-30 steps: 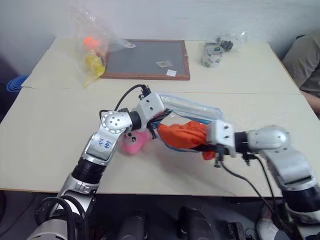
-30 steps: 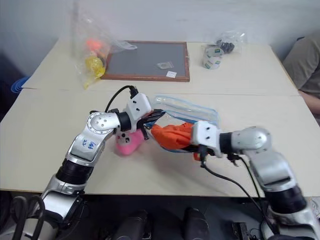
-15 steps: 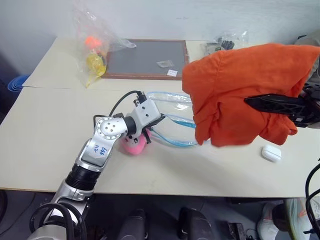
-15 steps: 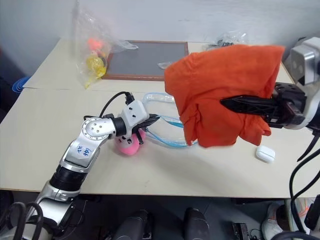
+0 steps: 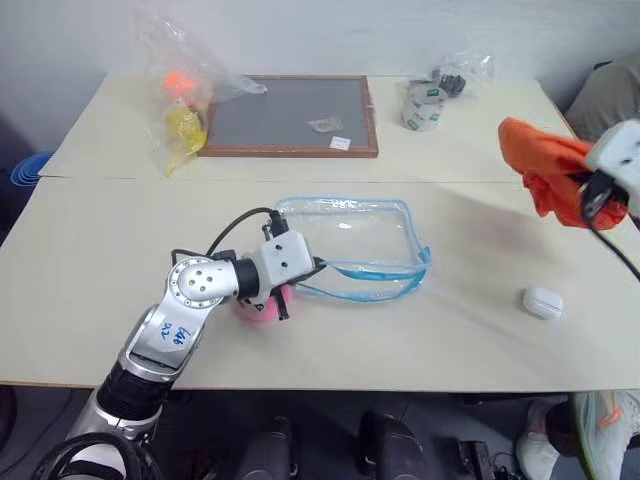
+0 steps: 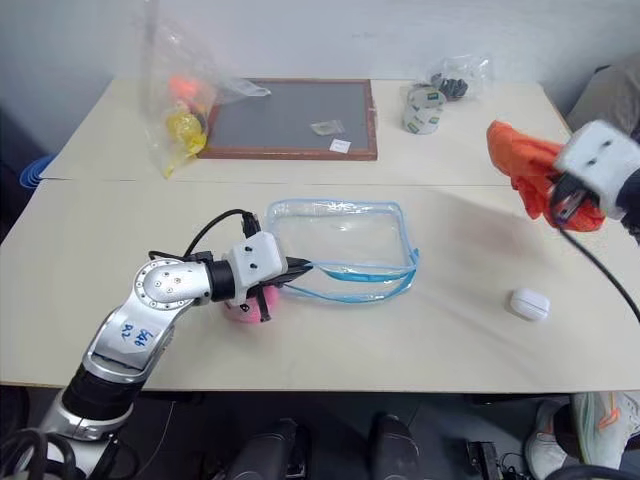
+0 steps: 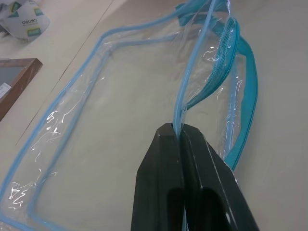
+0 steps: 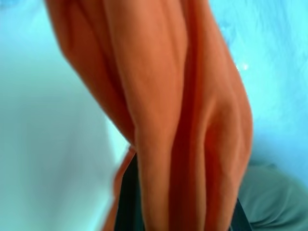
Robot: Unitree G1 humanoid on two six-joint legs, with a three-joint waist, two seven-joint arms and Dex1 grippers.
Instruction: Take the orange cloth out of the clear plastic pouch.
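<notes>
I see my right claw (image 6: 556, 200) clamped on the cloth (image 6: 520, 165) at right edge, well clear of the pouch (image 6: 340, 240) at centre, whose rim my left claw (image 7: 182, 139) pinches.

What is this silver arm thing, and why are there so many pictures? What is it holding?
It is a robot with two arms. Two pictures come from cameras on its head, looking down at the table. Two more come from little cameras on its wrists, looking along its black fingers.

The left gripper is pinched shut on the blue edge of the clear plastic pouch, which now lies empty. The right gripper holds the orange cloth up in the air, off to the side.

Also on the table are a framed board, a thin bag with yellow and orange things, a tape roll and a small white case.
</notes>
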